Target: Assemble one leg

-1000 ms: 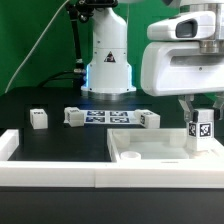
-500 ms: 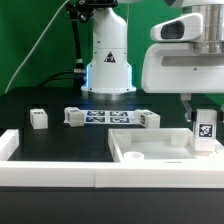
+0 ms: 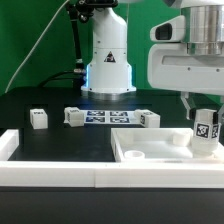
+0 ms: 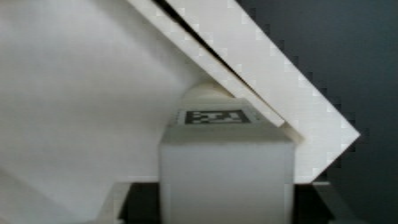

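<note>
My gripper (image 3: 206, 118) is shut on a leg (image 3: 205, 132), a short white squarish post with a black-and-white tag. I hold it upright over the near right corner of the white tray-like tabletop (image 3: 150, 160), at the exterior view's right. In the wrist view the leg (image 4: 222, 150) fills the middle between my dark fingers (image 4: 143, 203), with its tag facing the camera and the tabletop's raised rim (image 4: 240, 55) running diagonally behind it. Whether the leg's lower end touches the tabletop is hidden.
Three more white legs lie on the black table: one (image 3: 38, 119) at the exterior view's left, one (image 3: 73, 116) and one (image 3: 148, 119) at either end of the marker board (image 3: 110, 116). Long white border bars (image 3: 50, 176) run along the front. The arm's base (image 3: 108, 55) stands behind.
My gripper and the leg have turned in place. The white tabletop has shifted a little to the right; nothing else has moved.
</note>
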